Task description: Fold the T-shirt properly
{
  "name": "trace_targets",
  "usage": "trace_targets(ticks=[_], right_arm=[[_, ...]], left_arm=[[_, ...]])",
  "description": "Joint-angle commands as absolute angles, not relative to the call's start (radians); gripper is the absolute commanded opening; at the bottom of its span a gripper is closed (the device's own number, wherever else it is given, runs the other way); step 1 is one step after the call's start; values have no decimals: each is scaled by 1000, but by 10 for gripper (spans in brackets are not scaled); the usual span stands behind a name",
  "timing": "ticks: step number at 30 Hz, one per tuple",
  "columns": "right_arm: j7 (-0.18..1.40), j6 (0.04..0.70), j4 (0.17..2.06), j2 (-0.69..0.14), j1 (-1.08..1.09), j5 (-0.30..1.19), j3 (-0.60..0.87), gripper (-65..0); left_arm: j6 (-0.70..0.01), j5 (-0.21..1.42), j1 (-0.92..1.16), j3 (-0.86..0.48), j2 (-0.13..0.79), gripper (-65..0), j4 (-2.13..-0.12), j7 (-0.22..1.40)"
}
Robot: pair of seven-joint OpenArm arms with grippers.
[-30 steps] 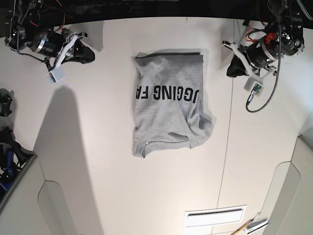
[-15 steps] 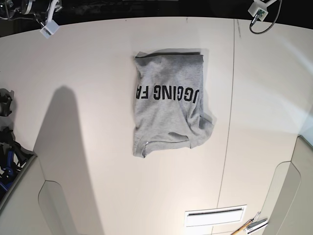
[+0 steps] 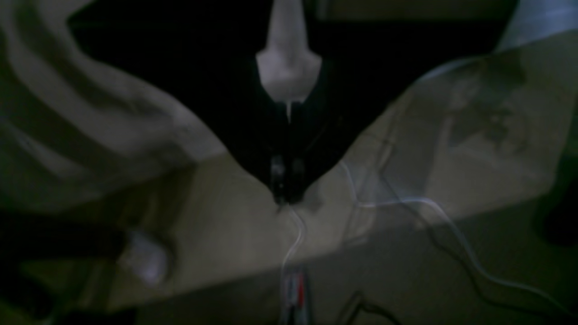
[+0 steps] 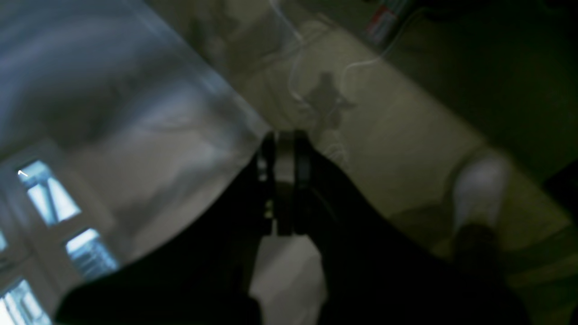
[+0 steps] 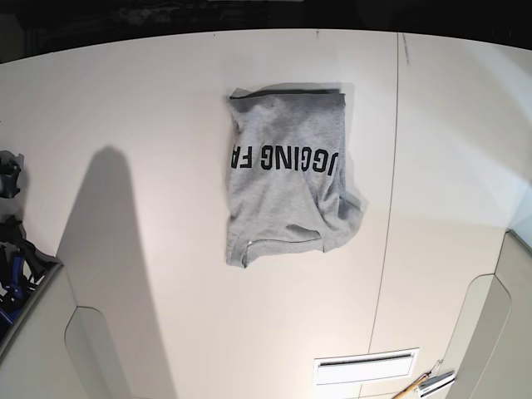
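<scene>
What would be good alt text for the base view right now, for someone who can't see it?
A grey T-shirt lies folded into a rough rectangle on a pale table, its bold black lettering upside down and a corner bulging out at lower right. A white slotted panel sits near the bottom edge.

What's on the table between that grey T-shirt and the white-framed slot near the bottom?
Between the T-shirt and the white-framed slot there is only bare tabletop, as the base view shows.

Bright windows (image 4: 48, 192) glow beyond a dim floor (image 4: 384, 149).
</scene>
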State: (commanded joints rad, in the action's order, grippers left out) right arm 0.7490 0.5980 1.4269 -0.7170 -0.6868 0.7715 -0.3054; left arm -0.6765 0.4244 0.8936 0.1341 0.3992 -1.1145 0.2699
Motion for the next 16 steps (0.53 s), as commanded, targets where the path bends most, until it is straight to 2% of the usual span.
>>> trace_targets(ticks=[2,4,6,9,13,16], right_arm=[[720,598,1359,-717,-632,739,-373,-650],[698,598,1284,-706,-569,701,-444,-650],[688,598,1201,-667,-513,620,-496,-650],[685,598,1074,-599,-459,482,-555,-650],[634,598,874,-510,-367,315,-614,-650],[627,598,784,-472,-308,285,-615,-650]], left_arm=[[-676,426,810,193,399,-650,-1011,269],[-643,430,717,262,398,-650,-899,268],[-560,429,618,341,391,-650,-787,269],[-477,429,505,439,376,-650,-649,266],[-475,428,410,528,338,-650,-582,282],[-475,428,376,536,311,-650,-582,292]])
